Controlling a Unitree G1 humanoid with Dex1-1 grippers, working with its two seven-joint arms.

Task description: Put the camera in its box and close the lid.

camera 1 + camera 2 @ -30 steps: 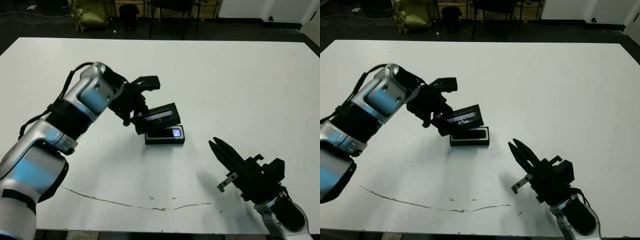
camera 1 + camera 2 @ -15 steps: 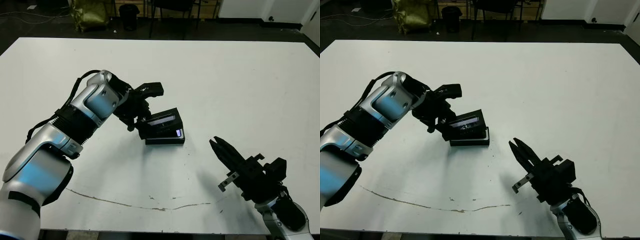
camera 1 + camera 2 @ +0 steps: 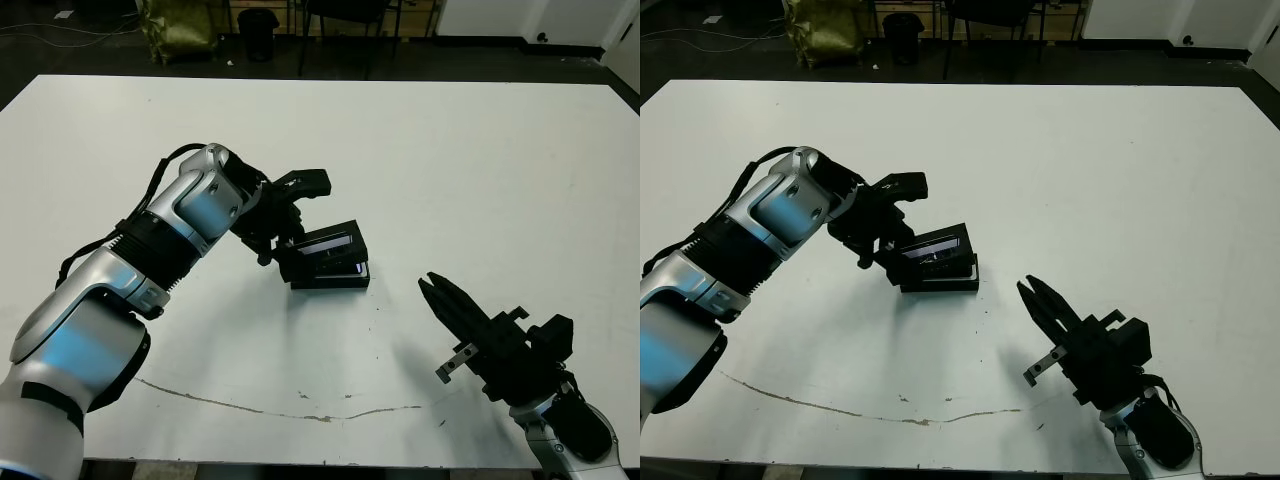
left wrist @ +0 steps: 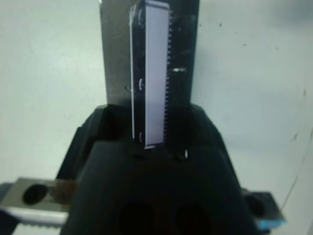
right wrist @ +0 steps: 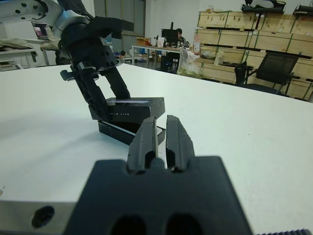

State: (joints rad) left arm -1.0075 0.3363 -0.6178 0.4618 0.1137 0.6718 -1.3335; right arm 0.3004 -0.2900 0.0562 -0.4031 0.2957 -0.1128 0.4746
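The black lid (image 3: pixel 328 246), purplish panel up, sits tilted over the black box (image 3: pixel 331 278) lying flat on the white bench (image 3: pixel 480 170).

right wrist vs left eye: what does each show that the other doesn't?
Only the right wrist view: a side-on look at the lid held tilted over the box, one end riding higher than the other, plus a room with stacked crates and a chair beyond the table.

Only the left eye view: the whole left arm, the tabletop from above, and the thin brown line along the table's near edge.

Both: left gripper shut on the lid over the box, right gripper with its fingers together, holding nothing, and the white table.
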